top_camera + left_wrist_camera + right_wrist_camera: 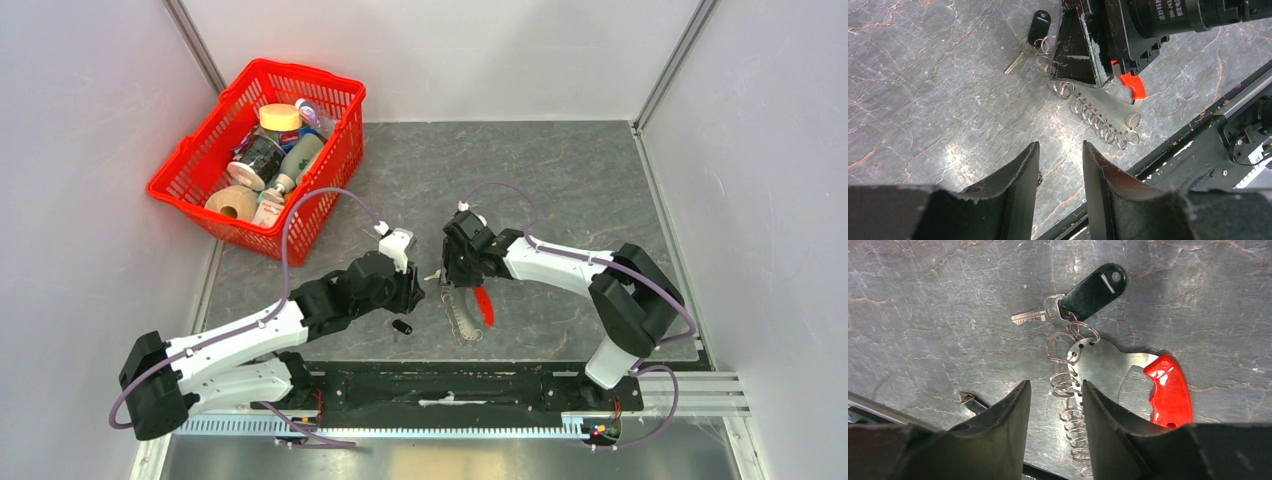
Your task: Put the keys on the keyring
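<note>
The keyring (1103,365) lies flat on the grey marbled tabletop (560,180), near the middle and toward the near edge. It is a silvery metal plate with a row of small wire rings along its left edge. A curved red tag (1168,390) is on its right side.

The right tool (1054,385) stands over the far part of the plate with its jaws partly apart, straddling the row of rings. Bare tabletop shows between the rings and the left-hand finger. The plate's edge runs under the other finger, and I cannot tell whether it is touched.

One key (1055,310), with a silver blade and a black head, lies flat just beyond the keyring's far end, its blade pointing left. Its own small ring rests against the end ring of the plate; whether the two are linked cannot be told.

The left tool (1060,146) hangs to the left of the keyring, well apart from it. Its jaws are partly apart with only tabletop between them.

A small dark piece (402,327) lies on the tabletop near the left tool, too small to identify. A red basket (335,150) full of odds and ends sits in the far left corner.
</note>
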Available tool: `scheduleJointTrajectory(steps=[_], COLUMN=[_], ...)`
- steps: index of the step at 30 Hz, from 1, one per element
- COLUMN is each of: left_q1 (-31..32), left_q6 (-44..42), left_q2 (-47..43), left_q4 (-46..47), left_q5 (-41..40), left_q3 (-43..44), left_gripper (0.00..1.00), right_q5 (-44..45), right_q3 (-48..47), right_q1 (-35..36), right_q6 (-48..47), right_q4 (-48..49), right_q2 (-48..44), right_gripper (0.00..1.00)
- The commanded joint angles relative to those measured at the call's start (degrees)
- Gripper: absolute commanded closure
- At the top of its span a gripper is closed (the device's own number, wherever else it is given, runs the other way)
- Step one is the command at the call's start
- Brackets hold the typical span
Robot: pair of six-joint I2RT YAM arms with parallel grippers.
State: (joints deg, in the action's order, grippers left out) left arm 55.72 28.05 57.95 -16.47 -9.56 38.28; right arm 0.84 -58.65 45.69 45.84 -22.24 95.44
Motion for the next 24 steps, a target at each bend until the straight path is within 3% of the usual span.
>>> scheduleJointTrajectory(steps=[1, 24], left_q1=[-0.18, -0.4], left_q6=[1.33, 0.45], left_q2=[-1.82, -3.02], left_q4=[1.0, 1.69], left_q5=[-1.42, -1.03], left_q3=[-0.77, -2.1], left_gripper=[0.55, 0.5], right_q5=[-0.64, 2.32], right_q3=[-2.74, -9.89], right_q1=[0.01, -0.08], right_q6=[2.32, -0.9], right_q4=[2.1, -0.05], right_q2=[0.44, 8.34], right_gripper=[0.48, 0.51])
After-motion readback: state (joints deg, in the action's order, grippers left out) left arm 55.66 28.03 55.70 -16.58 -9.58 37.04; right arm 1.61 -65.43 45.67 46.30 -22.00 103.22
